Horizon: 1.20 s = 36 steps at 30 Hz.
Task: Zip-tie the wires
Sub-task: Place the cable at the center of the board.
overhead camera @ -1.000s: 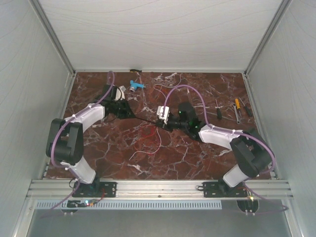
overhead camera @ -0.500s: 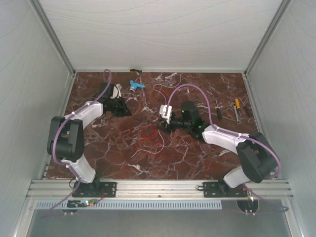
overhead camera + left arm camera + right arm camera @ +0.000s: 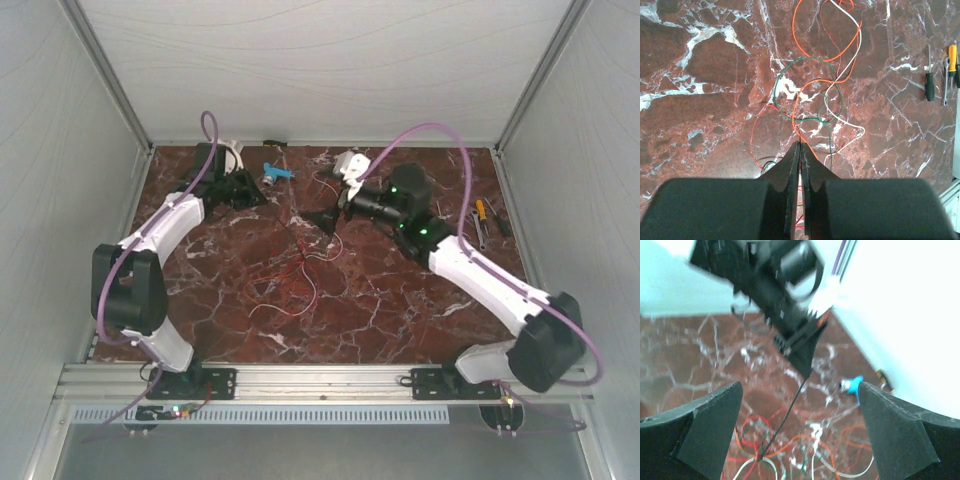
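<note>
On red marble (image 3: 400, 300) (white walls (image 3: 330, 70)), left gripper (image 3: 799, 145) pinches black strand (image 3: 789, 410), right gripper (image 3: 799, 385) gapes.

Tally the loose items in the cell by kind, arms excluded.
Tangle of wires: 1
Thin black strand, hanging from the left gripper: 1
Blue-and-white plastic piece: 1
Hand tools at the right edge: 3 clear; a fourth item beside them is too cropped to tell
Black-and-yellow item at the table's back edge: 1
Total: 7 sure

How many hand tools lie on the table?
3, at the left wrist view's right edge: black screwdriver, silver wrench, yellow-handled screwdriver. A fourth may be cut off there.
</note>
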Tool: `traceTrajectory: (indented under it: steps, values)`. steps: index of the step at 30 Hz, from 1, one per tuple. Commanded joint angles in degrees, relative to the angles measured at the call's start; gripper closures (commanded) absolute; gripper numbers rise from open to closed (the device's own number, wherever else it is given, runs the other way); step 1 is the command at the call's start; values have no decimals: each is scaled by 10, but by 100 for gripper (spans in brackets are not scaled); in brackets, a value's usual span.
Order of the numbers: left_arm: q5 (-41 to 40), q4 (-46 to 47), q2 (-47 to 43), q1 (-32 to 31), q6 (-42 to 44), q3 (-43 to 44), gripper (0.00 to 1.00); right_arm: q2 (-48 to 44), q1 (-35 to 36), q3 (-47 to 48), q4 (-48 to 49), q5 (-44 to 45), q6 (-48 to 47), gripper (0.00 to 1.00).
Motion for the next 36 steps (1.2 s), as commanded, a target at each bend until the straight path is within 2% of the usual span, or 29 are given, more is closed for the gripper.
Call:
traceTrajectory:
  steps: [1,4,9,15,24,28,30,31,32,33,34,35,36]
  values:
    - [-3,13,-18,-2,16,38,100,-68,0,55,-15,55,64,2]
    - [-24,9,-25,-1,27,63,100,-98,-1,69,-31,95,104,2]
    - [-71,-26,-17,11,60,145,100,-146,0,42,-39,115,83,2]
    - [-106,-49,-9,60,84,225,100,-191,0,2,-27,124,77,2]
    - [-143,-84,-10,120,110,339,100,-220,-1,39,-63,160,82,2]
    - [-145,-92,-22,141,98,333,100,-217,-1,39,-87,251,76,2]
    - [-142,-84,-32,142,93,293,100,-207,-1,13,-86,362,75,2]
    - [-140,-77,-38,142,88,261,100,-199,-1,-13,-71,450,74,2]
    - [-138,-66,-43,142,84,226,88,-184,-9,-46,-37,498,74,2]
    - [-131,-56,-49,142,81,195,63,-166,-30,-71,-26,509,83,2]
    - [-114,-46,-54,142,78,166,43,-147,-63,-89,-36,480,109,2]
    - [-107,-39,-59,142,75,141,30,-127,-102,-98,-53,436,155,2]
    - [-104,-31,-65,142,73,108,9,-110,-143,-105,-65,379,202,2]
